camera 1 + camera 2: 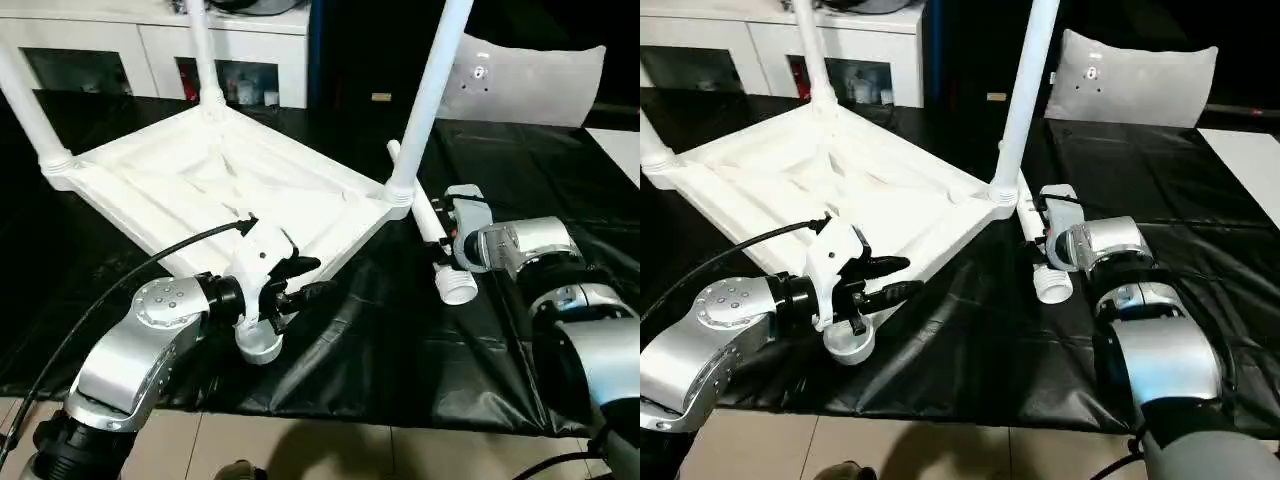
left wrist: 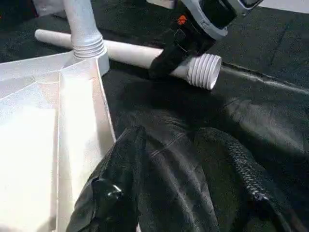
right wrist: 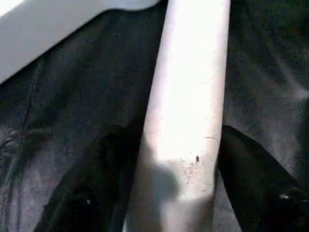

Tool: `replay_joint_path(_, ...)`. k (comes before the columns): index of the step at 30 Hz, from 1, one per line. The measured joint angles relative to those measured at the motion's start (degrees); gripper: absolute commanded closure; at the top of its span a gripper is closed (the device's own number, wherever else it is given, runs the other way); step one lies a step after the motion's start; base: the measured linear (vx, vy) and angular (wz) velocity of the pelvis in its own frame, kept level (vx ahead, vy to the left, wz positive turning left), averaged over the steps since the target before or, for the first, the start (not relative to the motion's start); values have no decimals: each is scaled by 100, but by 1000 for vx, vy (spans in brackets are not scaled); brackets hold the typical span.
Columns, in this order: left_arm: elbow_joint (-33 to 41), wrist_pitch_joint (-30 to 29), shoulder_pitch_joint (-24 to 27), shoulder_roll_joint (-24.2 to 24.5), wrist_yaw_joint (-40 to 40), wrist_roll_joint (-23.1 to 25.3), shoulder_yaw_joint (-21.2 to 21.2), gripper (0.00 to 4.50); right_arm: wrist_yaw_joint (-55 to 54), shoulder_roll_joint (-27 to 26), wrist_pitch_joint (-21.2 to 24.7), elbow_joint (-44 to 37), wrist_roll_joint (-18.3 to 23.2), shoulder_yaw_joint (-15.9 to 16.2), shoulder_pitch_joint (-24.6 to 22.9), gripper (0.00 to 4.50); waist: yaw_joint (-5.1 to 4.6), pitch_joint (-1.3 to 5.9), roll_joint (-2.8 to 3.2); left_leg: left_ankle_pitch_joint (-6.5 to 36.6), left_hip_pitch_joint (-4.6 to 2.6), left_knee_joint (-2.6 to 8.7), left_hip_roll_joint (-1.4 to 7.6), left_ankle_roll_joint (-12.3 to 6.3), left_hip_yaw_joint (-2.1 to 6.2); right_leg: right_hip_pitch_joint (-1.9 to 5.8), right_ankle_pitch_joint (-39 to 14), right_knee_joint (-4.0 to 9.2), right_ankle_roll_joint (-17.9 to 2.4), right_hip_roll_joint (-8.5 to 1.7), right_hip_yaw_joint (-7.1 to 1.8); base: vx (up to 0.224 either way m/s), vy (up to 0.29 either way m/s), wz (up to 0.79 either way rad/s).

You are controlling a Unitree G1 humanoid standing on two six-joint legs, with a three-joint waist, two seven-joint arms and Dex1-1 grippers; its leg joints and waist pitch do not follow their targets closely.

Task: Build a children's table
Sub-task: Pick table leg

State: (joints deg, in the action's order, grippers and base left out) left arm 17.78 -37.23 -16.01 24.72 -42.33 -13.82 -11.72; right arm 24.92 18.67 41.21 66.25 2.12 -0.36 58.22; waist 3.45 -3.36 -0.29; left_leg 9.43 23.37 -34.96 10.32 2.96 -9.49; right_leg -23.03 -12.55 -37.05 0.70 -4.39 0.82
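Note:
The white tabletop [image 1: 230, 185] lies upside down on the black sheet, its ribbed underside up. Three white legs stand in its corner sockets: one at the right [image 1: 430, 90], one at the back [image 1: 203, 50], one at the left [image 1: 25, 105]. The near corner socket [image 1: 260, 345] holds no leg. Just above it, my left gripper [image 1: 322, 276] hangs open at the tabletop's near edge, nothing between its fingers [image 2: 120, 159]. A loose leg [image 1: 425, 215] lies on the sheet beside the right corner. My right gripper [image 3: 174, 133] is shut around it near its ribbed end [image 2: 205, 72].
A white cabinet with glass doors [image 1: 150, 50] stands behind the work. A grey cushion [image 1: 530, 80] leans at the back right. The black sheet [image 1: 400, 340] ends at the near edge, with tiled floor [image 1: 300, 450] below.

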Motion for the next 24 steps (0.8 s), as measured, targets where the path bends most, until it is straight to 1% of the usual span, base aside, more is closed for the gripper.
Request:
replay_joint_path(1, -16, 0, 0, 0, 0, 0, -4, 248, 54, 13, -7, 67, 0, -1, 8, 174, 1, -1, -1, -1, -7, 0, 3, 1, -7, 3, 2, 0, -2, 0, -3, 0, 0, 0)
replay_joint_path(3, -17, 0, -1, 0, 0, 0, -4, 248, 91, 25, -19, 163, -2, -4, 33, 202, -1, 0, -1, -1, -20, 0, 4, 2, -13, 12, 4, 0, -4, -1, -6, 0, 0, 0)
replay_joint_path(5, -17, 0, -3, -1, 1, 0, -6, 248, 123, 48, -32, 263, -4, -34, 64, 218, -2, 0, -2, -2, -26, 0, 9, 4, -16, 13, 8, 0, -8, -3, -5, 0, 0, 0)
replay_joint_path(6, -18, 0, -3, -1, 1, 0, -9, 248, 131, 84, -35, 291, -5, -37, 65, 218, -2, 1, -5, -2, -27, 0, 9, 5, -16, 13, 9, 0, -8, -3, -5, 0, 0, 0)
replay_joint_path(7, -23, 0, -3, -2, 0, 0, -16, 248, 154, 106, -66, 351, -2, -53, 73, 233, -3, 3, -8, -3, -29, 0, 10, 5, -17, 13, 10, 0, -7, -3, -5, 0, 0, 0)
replay_joint_path(14, -39, 0, -6, -17, -1, -1, -65, 248, 303, 195, -107, 451, -18, -92, 92, 251, -7, 4, -8, -3, -29, 0, 17, 5, -22, 12, 12, 0, -7, -1, -2, 0, 0, 0)
replay_joint_path(19, -51, 1, -9, -14, -21, -1, -102, 248, 440, 294, -126, 506, -45, -113, 90, 256, -5, 3, -8, -2, -28, 0, 18, 5, -25, 10, 12, 1, -7, -1, -3, 0, 0, 0)
replay_joint_path(21, -51, 1, -9, -17, -25, -4, -114, 248, 404, 323, -124, 526, 7, -192, 85, 257, -2, 3, -8, -3, -27, 0, 19, 5, -26, 9, 12, 0, -7, -1, -3, 0, 0, 0)
replay_joint_path(23, -50, 9, -5, -68, 8, -21, -92, 248, 140, 405, -198, 532, 241, -556, 23, 257, 30, 3, -7, -3, -24, -1, 19, 5, -29, 8, 12, 1, -7, -2, -3, 0, 0, 0)
replay_joint_path(24, -47, 22, 10, -108, 28, -42, -60, 248, -41, 444, -283, 491, 406, -812, -25, 259, 42, 3, -7, -3, -23, -1, 18, 5, -31, 7, 12, 1, -7, -3, -5, 0, 0, 0)
